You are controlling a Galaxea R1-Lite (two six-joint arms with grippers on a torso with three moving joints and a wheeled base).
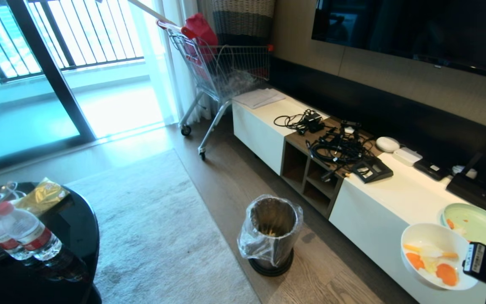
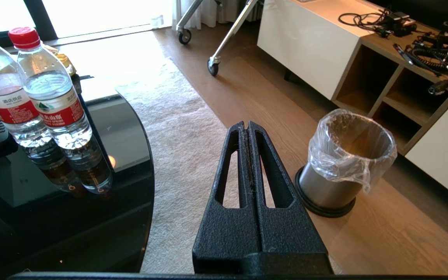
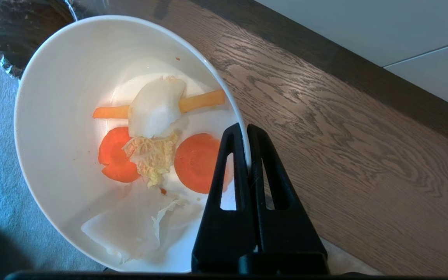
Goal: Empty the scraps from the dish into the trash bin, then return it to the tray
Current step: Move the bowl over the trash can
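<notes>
Bowl hangs above the floor, short of the bin, its rim pinched between the closed right gripper. Ceramic looks stiff, slick and breakable; a one-sided rim hold may slip when tilted. Left gripper is closed, empty.

Bright light comes through the big window onto a wood floor, a grey rug and a long white cabinet.
</notes>
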